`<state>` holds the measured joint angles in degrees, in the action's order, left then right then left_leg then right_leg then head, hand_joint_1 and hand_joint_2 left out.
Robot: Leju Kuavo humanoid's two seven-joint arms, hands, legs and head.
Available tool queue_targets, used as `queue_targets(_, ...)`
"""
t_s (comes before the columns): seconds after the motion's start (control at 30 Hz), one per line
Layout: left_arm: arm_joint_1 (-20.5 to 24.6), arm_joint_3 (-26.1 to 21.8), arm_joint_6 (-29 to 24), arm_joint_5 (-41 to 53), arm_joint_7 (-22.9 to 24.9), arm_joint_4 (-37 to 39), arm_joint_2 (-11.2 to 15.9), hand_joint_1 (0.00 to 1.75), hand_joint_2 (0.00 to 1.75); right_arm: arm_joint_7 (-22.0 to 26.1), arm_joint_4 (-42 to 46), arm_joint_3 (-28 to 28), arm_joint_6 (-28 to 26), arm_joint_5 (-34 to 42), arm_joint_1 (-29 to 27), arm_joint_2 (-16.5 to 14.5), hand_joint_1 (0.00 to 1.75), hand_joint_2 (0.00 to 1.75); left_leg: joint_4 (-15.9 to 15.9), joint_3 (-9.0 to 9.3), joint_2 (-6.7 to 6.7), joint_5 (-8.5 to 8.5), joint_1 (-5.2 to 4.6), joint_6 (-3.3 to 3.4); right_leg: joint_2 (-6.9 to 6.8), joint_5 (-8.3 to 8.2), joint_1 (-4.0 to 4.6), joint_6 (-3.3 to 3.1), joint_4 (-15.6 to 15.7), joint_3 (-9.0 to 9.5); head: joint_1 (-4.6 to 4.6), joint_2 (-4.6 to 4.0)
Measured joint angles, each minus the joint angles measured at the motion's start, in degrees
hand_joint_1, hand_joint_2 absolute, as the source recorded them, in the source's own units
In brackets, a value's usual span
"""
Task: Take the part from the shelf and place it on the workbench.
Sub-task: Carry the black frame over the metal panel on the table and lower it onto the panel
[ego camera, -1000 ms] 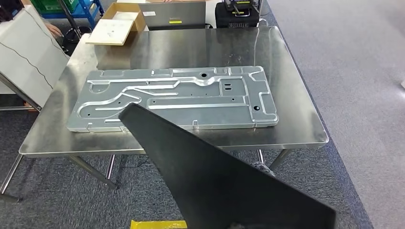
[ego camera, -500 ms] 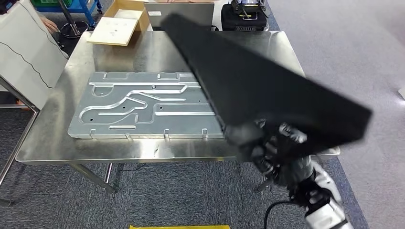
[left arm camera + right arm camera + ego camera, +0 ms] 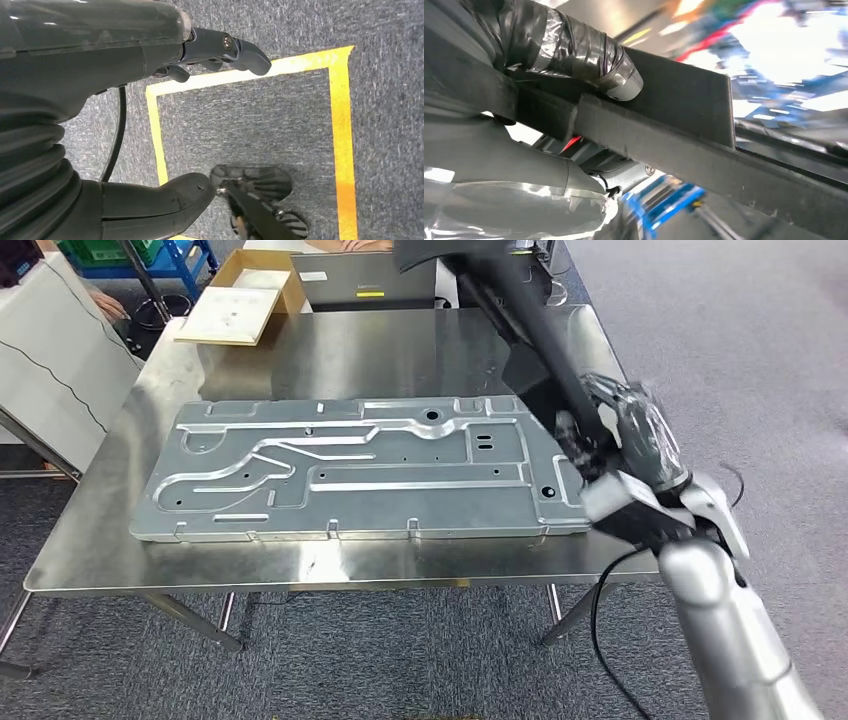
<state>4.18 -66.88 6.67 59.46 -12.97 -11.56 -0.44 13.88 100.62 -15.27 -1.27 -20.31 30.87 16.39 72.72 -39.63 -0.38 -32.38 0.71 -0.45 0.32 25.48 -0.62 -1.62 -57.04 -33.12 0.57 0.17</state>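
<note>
Clearly, right hand fingers clasp the black part; left hand seemingly empty, fingers spread.

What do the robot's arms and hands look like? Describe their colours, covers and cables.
The right arm is smooth silver metal with a white wrist section and a black cable looping beneath. The right hand has dark fingers under clear plastic film. The left hand is dark grey with a ribbed cover.

Grey carpet floor, yellow floor tape, blue cart, white board
</note>
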Motion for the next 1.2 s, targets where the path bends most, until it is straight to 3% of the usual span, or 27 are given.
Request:
queue_targets(0.07, 0.1, 0.3, 0.2, 0.7, 0.0, 0.0, 0.1, 0.0, 1.75, -1.4, -5.8, -1.7, -0.7, -9.0, 4.3, 0.0, 1.75, 1.75, -7.8, 3.07, 0.18, 4.72, 0.06, 0.14, 0.01, 0.28, -0.02, 0.28, -0.3, 0.12, 0.0, 0.0)
queue_targets(0.13, 0.4, 0.7, 0.3, 1.5, 0.0, 0.0, 0.2, 0.0, 1.75, -2.4, -11.9, -5.1, -0.9, -17.2, 8.9, -0.2, 1.75, 1.75, -14.0, 5.57, 0.3, 7.02, -0.08, 0.53, 0.15, 0.44, 0.18, 0.74, -0.6, -0.06, 0.0, 0.0)
queue_targets(0.23, 1.0, 1.5, 0.8, 2.6, 0.2, 0.0, 0.2, 0.0, 1.75, -2.4, -20.8, -12.0, 0.6, -25.1, 15.4, -1.6, 1.75, 1.75, -15.4, 6.0, 0.24, 7.19, -0.06, 1.27, 0.3, 0.36, 0.4, 1.49, -0.6, -0.46, 0.0, 0.0)
queue_targets(0.3, 1.5, 2.0, 1.2, 3.3, 0.3, 0.0, 0.3, 0.0, 1.75, -1.8, -26.3, -16.8, 1.6, -27.7, 19.2, -3.4, 1.75, 1.75, -15.8, 6.13, 0.23, 7.44, 0.23, 1.83, 0.17, 1.68, 0.35, 1.92, -2.5, -1.28, -0.02, 0.0)
queue_targets(0.4, 2.4, 2.9, 1.3, 3.8, 0.4, 0.0, 0.3, 0.0, 1.75, -1.0, -33.6, -22.7, 2.0, -29.5, 23.5, -6.5, 1.75, 1.75, -15.9, 6.24, 0.22, 7.45, 0.37, 2.34, -0.01, 6.6, 0.09, 2.49, -13.2, -6.41, -0.02, 0.0)
queue_targets(0.43, 2.6, 3.0, 1.3, 3.9, 0.4, 0.0, 0.3, 0.0, 1.75, -0.9, -35.6, -24.4, 1.8, -29.9, 24.3, -7.4, 1.75, 1.75, -15.8, 6.31, 0.14, 7.38, 0.37, 2.37, -0.03, 7.51, -0.02, 2.6, -16.6, -8.23, -0.02, 0.0)
queue_targets(0.47, 2.6, 3.2, 1.4, 4.0, 0.4, 0.0, 0.3, 0.0, 1.75, -0.9, -37.4, -25.9, 1.7, -30.1, 24.7, -8.1, 1.75, 1.75, -15.8, 6.45, 0.0, 7.26, 0.37, 2.37, -0.04, 7.24, -0.11, 2.64, -18.0, -9.18, -0.02, 0.0)
queue_targets(0.5, 2.7, 3.3, 1.4, 4.1, 0.4, 0.0, 0.3, 0.0, 1.75, -0.7, -38.9, -27.1, 1.6, -30.2, 25.1, -8.7, 1.75, 1.75, -15.8, 6.67, -0.2, 7.09, 0.38, 2.33, -0.05, 5.78, -0.18, 2.57, -17.1, -9.0, -0.02, 0.0)
queue_targets(0.57, 2.6, 3.8, 1.7, 4.3, 0.2, 0.0, 0.2, 0.0, 1.75, 0.1, -41.3, -28.6, 1.1, -30.2, 25.8, -9.7, 1.75, 1.75, -15.7, 7.3, -0.55, 6.61, 0.38, 2.04, -0.08, 0.94, -0.12, 2.08, -9.5, -6.0, -0.03, 0.0)
queue_targets(0.63, 2.8, 4.2, 2.4, 4.6, -0.4, 0.0, 0.1, 0.0, 1.75, 1.3, -43.4, -29.8, -0.3, -30.1, 26.6, -10.6, 1.75, 1.75, -15.7, 7.56, -0.68, 6.24, 0.25, 1.53, -0.06, -1.71, 0.3, 1.46, -3.1, -3.34, -0.03, 0.0)
queue_targets(0.7, 3.0, 4.5, 2.9, 4.7, -1.2, 0.0, 0.0, 0.0, 1.75, 2.8, -45.7, -30.7, -2.2, -29.9, 26.8, -11.5, 1.75, 1.75, -15.8, 7.49, -0.66, 6.14, 0.16, 0.91, 0.01, -1.42, 0.72, 0.96, -1.5, -2.66, -0.02, 0.0)
queue_targets(0.8, 3.2, 5.2, 3.4, 5.1, -2.2, 0.0, -0.1, 0.0, 1.75, 4.6, -48.8, -31.3, -5.1, -29.1, 26.1, -12.5, 1.75, 1.75, -15.1, 7.26, -0.4, 5.19, 0.23, 0.04, -0.04, -1.37, 0.29, 0.15, 0.0, -1.79, -0.02, 0.0)
queue_targets(0.87, 3.2, 5.6, 3.5, 5.3, -2.6, 0.0, -0.1, 0.0, 1.75, 5.4, -50.8, -31.4, -6.8, -28.7, 25.5, -13.1, 1.75, 1.75, -9.6, 4.68, -0.08, 2.34, 0.32, -0.32, -0.13, -1.39, 0.17, -0.38, 0.4, -1.36, -0.01, 0.0)
queue_targets(0.93, 3.3, 5.7, 3.5, 5.4, -2.9, 0.0, -0.1, 0.0, 1.75, 5.8, -52.6, -31.4, -7.6, -28.4, 24.7, -13.6, 1.75, 1.75, -1.7, 0.45, -0.02, -0.49, 0.36, -0.58, -0.13, -1.19, 0.32, -0.69, 0.2, -1.31, 0.0, 0.0)
queue_targets(0.97, 3.2, 5.8, 3.5, 5.5, -3.0, 0.0, -0.1, 0.0, 1.75, 5.9, -53.5, -31.4, -7.7, -28.2, 24.1, -13.8, 1.31, 1.31, 0.5, -0.97, -0.01, -0.6, 0.37, -0.64, -0.11, -1.06, 0.39, -0.74, 0.1, -1.24, 0.0, 0.0)
queue_targets(1.0, 3.2, 6.0, 3.6, 5.5, -3.1, 0.0, -0.1, 0.0, 1.75, 5.9, -54.4, -31.4, -7.7, -28.0, 23.6, -14.0, 0.87, 0.87, 0.2, -1.24, -0.01, 0.51, 0.37, -0.62, -0.09, -0.92, 0.43, -0.71, 0.0, -1.12, 0.0, 0.0)
queue_targets(1.07, 3.2, 6.1, 3.6, 5.5, -3.5, 0.0, 0.0, 0.0, 1.75, 5.9, -56.3, -31.4, -8.1, -27.6, 22.7, -14.2, 0.0, 0.0, -6.7, 1.42, 0.01, 5.18, 0.37, -0.35, -0.03, -0.53, 0.45, -0.49, -0.1, -0.67, 0.0, 0.0)
queue_targets(1.13, 3.2, 6.3, 3.8, 5.5, -4.0, 0.0, 0.0, 0.0, 1.75, 6.0, -58.4, -31.4, -8.7, -27.2, 22.2, -14.4, 0.0, 0.0, -13.8, 4.77, -0.03, 7.97, 0.15, 0.04, 0.03, -0.2, 0.62, -0.14, -0.3, -0.43, -0.01, 0.0)
queue_targets(1.2, 3.3, 6.6, 3.9, 5.5, -4.4, 0.0, 0.0, 0.0, 1.75, 6.4, -60.4, -31.4, -9.3, -26.5, 21.6, -14.4, 0.0, 0.0, -15.6, 5.75, -0.08, 7.92, -0.1, 0.4, 0.06, -0.13, 0.74, 0.3, -0.3, -0.55, -0.01, 0.0)
